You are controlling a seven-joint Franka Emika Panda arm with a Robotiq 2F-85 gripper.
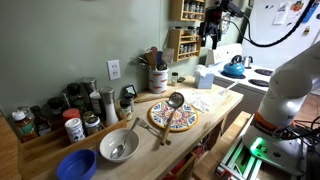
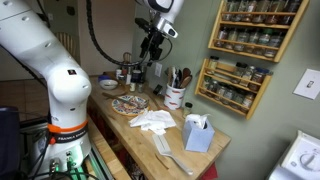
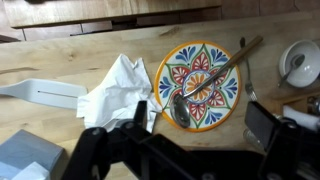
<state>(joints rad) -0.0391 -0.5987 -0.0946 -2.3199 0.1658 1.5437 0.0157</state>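
Black claw (image 2: pixel 151 48) raised high over patterned plate (image 3: pixel 190 65), pointing down, jaws spread, empty.

Multicoloured floral plate (image 3: pixel 180 68), white cloth (image 3: pixel 118 86), blue bowl (image 1: pixel 76 166)

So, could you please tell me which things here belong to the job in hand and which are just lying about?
In hand: the open gripper, hanging above the ladle and the plate it lies on.
Lying about: cloth, spatula, tissue box, white bowl, blue bowl, jars.
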